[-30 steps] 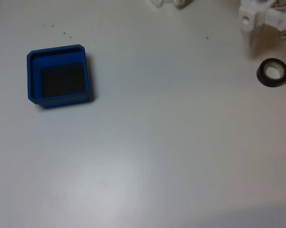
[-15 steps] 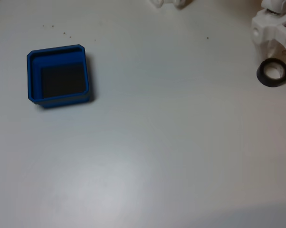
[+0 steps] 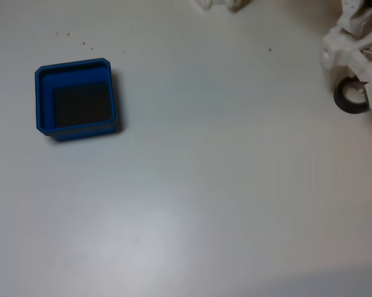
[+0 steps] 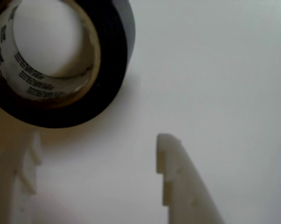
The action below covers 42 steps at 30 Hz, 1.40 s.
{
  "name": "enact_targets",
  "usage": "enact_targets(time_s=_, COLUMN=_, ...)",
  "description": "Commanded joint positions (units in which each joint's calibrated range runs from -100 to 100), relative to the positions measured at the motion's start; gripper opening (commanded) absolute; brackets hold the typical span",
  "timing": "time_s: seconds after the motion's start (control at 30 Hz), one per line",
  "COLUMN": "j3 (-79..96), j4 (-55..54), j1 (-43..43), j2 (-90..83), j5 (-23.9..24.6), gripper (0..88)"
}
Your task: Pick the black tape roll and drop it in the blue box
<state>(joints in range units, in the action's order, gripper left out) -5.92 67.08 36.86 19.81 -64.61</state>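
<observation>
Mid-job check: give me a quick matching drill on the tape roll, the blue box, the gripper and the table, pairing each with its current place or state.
Things:
1. black tape roll
2. blue box
3. gripper
4. table

States:
A. open, fingers apart
B. left side of the fixed view, nothing inside
C. flat on the table, ahead of the fingers
D. white, bearing everything

Pairs: 1-C, 2-B, 3-A, 4-D

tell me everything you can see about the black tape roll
The black tape roll is a small ring of glossy black tape wound on a pale tan inner core printed with small dark text. It lies flat on the white table, hole facing up, near the right edge in the fixed view, far from the blue box. The white tool is open just beside it: one finger stands clear of the roll, the other sits close by its rim. The roll is not gripped.
</observation>
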Motion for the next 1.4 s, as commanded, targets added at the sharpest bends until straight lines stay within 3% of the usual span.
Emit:
enact_targets(time_s=0.0, j3=-4.6, j4=0.2, j1=-0.3, j2=0.3, j5=0.2, gripper=27.6)
enact_targets(time_s=0.13, j3=-5.8, j4=0.2, j1=-0.5, j2=0.6, j5=1.8, gripper=28.5)
enact_targets(time_s=0.37, j3=-6.1, j4=0.2, j1=-2.1, j2=0.7, j5=11.3, gripper=28.3)
enact_targets(time_s=0.67, j3=-6.1, j4=0.2, j1=-2.5, j2=2.9, j5=12.1, gripper=27.5)
enact_targets(time_s=0.9, j3=-6.0, j4=-1.9, j1=-2.4, j2=5.0, j5=16.0, gripper=27.5)
enact_targets(time_s=1.37, j3=-5.9, j4=-3.9, j1=-1.7, j2=5.2, j5=16.1, gripper=27.5)
